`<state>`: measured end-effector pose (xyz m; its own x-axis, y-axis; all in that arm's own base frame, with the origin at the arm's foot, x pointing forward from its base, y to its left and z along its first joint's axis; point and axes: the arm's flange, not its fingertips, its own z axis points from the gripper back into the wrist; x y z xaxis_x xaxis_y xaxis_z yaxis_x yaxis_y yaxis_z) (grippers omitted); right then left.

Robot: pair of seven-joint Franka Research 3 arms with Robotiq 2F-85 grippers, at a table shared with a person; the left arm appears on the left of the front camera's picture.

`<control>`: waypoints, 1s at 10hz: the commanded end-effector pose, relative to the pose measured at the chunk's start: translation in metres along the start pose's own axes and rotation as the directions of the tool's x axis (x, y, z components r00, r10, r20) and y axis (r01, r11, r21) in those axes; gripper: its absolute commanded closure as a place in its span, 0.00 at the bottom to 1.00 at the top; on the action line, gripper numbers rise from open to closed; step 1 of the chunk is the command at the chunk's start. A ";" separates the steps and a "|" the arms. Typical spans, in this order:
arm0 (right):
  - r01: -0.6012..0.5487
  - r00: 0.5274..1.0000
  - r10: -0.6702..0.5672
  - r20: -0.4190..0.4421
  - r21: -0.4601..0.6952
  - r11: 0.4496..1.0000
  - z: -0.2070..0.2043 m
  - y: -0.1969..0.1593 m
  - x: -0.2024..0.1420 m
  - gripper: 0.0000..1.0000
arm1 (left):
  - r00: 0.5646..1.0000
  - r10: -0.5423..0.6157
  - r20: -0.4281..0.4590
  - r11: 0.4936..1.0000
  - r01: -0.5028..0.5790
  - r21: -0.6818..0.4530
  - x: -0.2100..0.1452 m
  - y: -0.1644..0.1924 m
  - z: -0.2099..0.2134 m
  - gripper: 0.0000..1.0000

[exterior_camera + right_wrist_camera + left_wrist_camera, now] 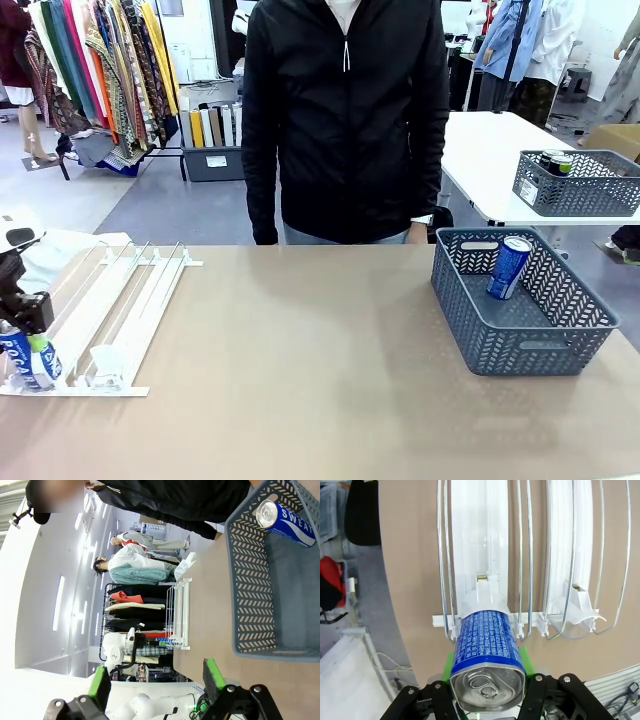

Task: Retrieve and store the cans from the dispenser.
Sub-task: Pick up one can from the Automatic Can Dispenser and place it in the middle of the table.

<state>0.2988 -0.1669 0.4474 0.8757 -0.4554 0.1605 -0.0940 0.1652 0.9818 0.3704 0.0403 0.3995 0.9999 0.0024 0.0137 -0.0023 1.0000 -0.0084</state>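
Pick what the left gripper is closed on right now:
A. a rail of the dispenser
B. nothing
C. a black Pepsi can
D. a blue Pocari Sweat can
D: the left gripper has its green pads on both sides of a blue can at the stopper end of the dispenser.

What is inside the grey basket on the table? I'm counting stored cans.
One blue Pocari Sweat can leans against the far wall of the grey basket. The floor that shows is otherwise bare; the strip just behind the near wall is hidden in the front view.
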 end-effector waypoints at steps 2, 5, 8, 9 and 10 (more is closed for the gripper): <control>-0.009 1.000 0.009 0.001 0.010 1.000 0.000 0.003 0.001 0.00 | 1.000 0.018 0.019 1.000 -0.018 0.014 -0.004 -0.002 -0.004 1.00; -0.009 1.000 0.009 0.001 0.010 1.000 0.000 0.003 0.001 0.00 | 0.994 0.015 0.106 1.000 -0.017 0.019 -0.023 0.000 0.051 1.00; -0.009 1.000 0.009 0.001 0.010 1.000 0.000 0.003 0.001 0.00 | 0.974 0.021 0.224 1.000 -0.016 -0.024 -0.073 0.006 0.142 1.00; -0.009 1.000 0.009 0.001 0.010 1.000 0.000 0.003 0.001 0.00 | 0.953 0.017 0.303 0.998 0.001 -0.061 -0.097 0.013 0.170 1.00; -0.009 1.000 0.009 0.001 0.010 1.000 0.000 0.003 0.001 0.00 | 0.922 0.035 0.385 0.997 -0.006 -0.077 -0.116 0.018 0.187 1.00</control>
<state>0.2990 -0.1668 0.4471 0.8760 -0.4551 0.1596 -0.0932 0.1650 0.9819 0.2648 0.0526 0.5782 0.9457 0.0394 0.3226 -0.0249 0.9985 -0.0492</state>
